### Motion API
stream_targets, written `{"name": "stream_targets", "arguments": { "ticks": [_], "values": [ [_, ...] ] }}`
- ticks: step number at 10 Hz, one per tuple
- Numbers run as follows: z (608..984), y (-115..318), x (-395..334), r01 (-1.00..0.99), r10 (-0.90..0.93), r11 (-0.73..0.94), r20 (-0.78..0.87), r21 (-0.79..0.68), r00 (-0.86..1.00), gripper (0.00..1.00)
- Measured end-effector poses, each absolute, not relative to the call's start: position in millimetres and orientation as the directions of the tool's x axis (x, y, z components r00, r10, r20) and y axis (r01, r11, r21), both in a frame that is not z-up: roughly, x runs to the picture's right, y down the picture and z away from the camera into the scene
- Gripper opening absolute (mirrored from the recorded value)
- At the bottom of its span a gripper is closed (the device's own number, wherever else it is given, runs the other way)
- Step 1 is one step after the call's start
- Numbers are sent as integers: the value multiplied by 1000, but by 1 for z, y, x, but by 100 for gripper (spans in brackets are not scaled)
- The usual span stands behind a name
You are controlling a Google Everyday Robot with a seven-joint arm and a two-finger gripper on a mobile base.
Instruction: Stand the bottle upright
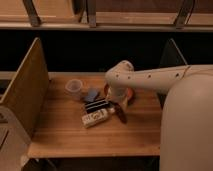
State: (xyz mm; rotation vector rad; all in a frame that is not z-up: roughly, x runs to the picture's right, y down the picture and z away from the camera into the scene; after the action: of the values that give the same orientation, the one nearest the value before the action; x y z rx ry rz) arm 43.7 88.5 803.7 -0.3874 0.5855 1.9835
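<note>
The small cream-white bottle [95, 118] lies on its side on the wooden table [60, 135], its dark-printed label facing up. Just behind it lies the black bar with pale stripes [96, 106]. My white arm reaches in from the right and bends down over the middle of the table. My gripper [116, 101] hangs at its end, just right of the black bar and up and right of the bottle, apart from the bottle. Nothing shows in its grasp.
A translucent whitish cup [74, 87] stands at the back left, with a small blue object [91, 95] beside it. An orange dish [129, 93] sits partly behind my arm. A dark reddish object [122, 114] lies right of the bottle. Wooden side panels flank the table.
</note>
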Motion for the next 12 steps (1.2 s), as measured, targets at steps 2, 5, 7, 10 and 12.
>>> {"name": "stream_targets", "arguments": {
  "ticks": [2,5,7,10,12],
  "values": [
    [803,101,15,-908,728,-372,-547,190,-413,65],
    [811,115,7,-912,705,-363,-583,192,-404,65],
    [820,122,19,-903,689,-364,-587,228,-426,65],
    [835,129,26,-888,667,-377,-588,262,-457,65],
    [849,136,26,-880,653,-391,-592,270,-472,65]
  ]
}}
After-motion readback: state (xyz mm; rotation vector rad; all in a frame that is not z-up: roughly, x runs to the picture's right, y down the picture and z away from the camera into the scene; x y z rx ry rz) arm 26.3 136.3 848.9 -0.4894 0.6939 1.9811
